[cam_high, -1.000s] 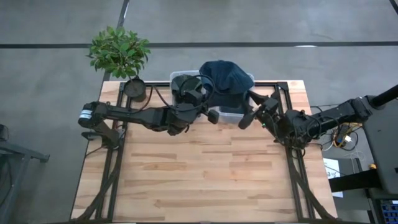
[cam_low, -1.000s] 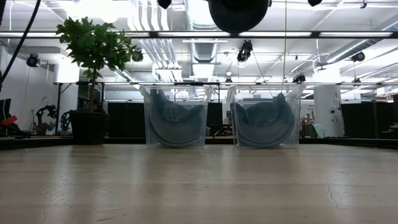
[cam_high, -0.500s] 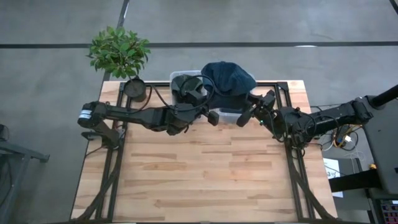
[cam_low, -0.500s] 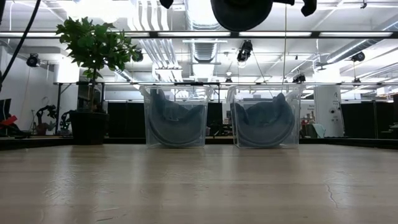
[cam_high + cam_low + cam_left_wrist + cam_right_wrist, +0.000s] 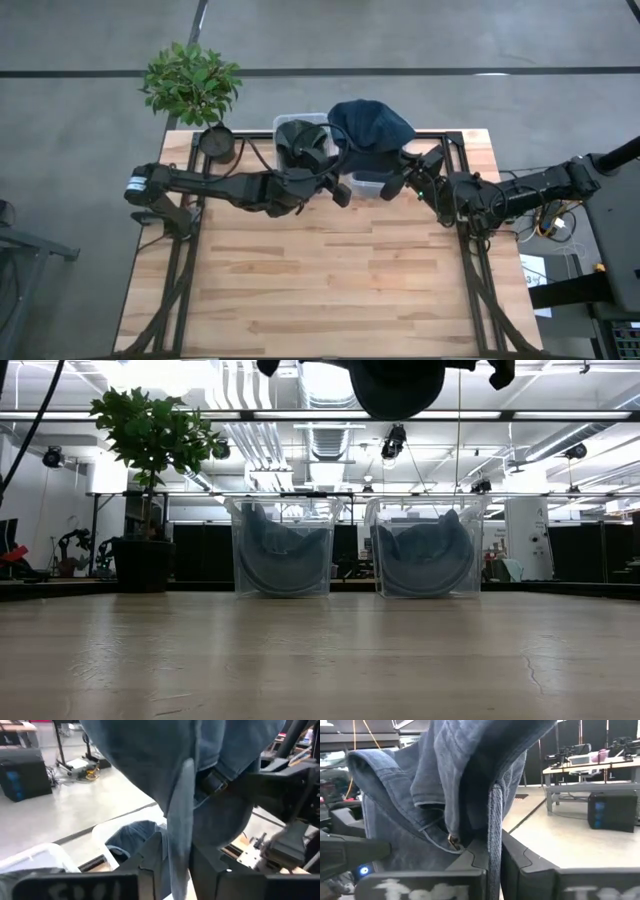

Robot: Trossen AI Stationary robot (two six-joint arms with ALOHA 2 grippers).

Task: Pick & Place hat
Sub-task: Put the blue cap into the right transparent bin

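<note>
A dark blue denim hat [image 5: 370,124] hangs in the air over the right clear bin [image 5: 364,183] at the table's far edge; in the low view its underside [image 5: 400,385] shows at the top. My right gripper [image 5: 402,180] reaches in from the table's right and is shut on the hat [image 5: 470,780]. My left gripper [image 5: 338,188] comes from the left with its fingers a little apart, and the hat's brim [image 5: 178,820] hangs between them. My left gripper has the brim's edge [image 5: 178,860] between its two parted fingers; I cannot tell whether they touch it. My right gripper pinches the brim's edge [image 5: 495,845] between its two fingers, coming about level from the table's right. The hat is lifted clear, above the bin.
Two clear bins [image 5: 281,550] [image 5: 425,550] stand side by side at the far edge, each with denim hats inside. A potted plant [image 5: 192,85] stands at the far left corner. The wooden table [image 5: 330,290] stretches toward the near edge.
My right gripper has stayed about in place at the hat. The hat has shifted slightly toward the table's right and stays lifted over the bins.
</note>
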